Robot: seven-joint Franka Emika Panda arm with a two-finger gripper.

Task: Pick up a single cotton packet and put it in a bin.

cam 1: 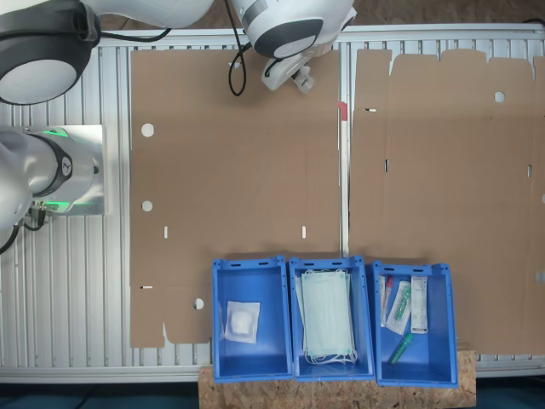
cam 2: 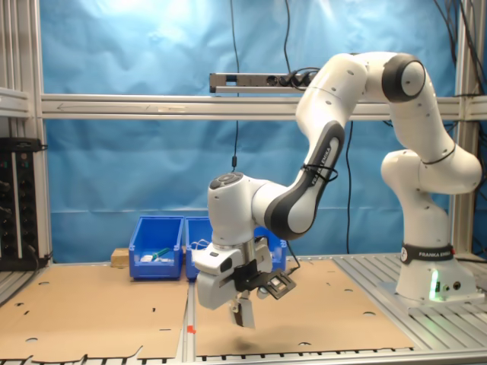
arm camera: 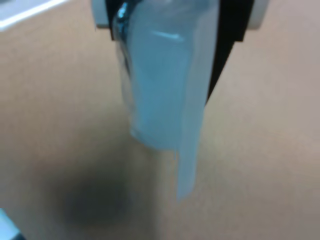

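In the first exterior view we see three blue plastic bins side by side at the lower edge of the ribbed aluminium table (cam 1: pixel 68 290), which is covered by flat brown cardboard sheets (cam 1: pixel 238 170). The bin toward the first exterior view's left (cam 1: pixel 249 319) holds a plain white packet showing a square pad (cam 1: pixel 242 323); the middle bin (cam 1: pixel 332 319) holds a stack of pale green face masks (cam 1: pixel 327 315); the bin toward the first exterior view's right (cam 1: pixel 415 324) holds several slim packaged items (cam 1: pixel 407 305). The white robot arm (cam 1: pixel 281 30) reaches in along the top edge.

In the second exterior view we see the arm bent low over the cardboard, its fingers (cam 2: pixel 245 310) pointing downward and closed on a small flat white plastic cotton packet (cam 2: pixel 245 313), which hangs clear above the cardboard. The blue bins stand well behind it, near the blue backdrop (cam 2: pixel 152 152).

In the wrist view we see the packet (arm camera: pixel 162 90) up close and blurred, pale bluish-white, dangling from between the dark fingers (arm camera: pixel 225 45) above the brown cardboard, with a soft shadow beneath it.
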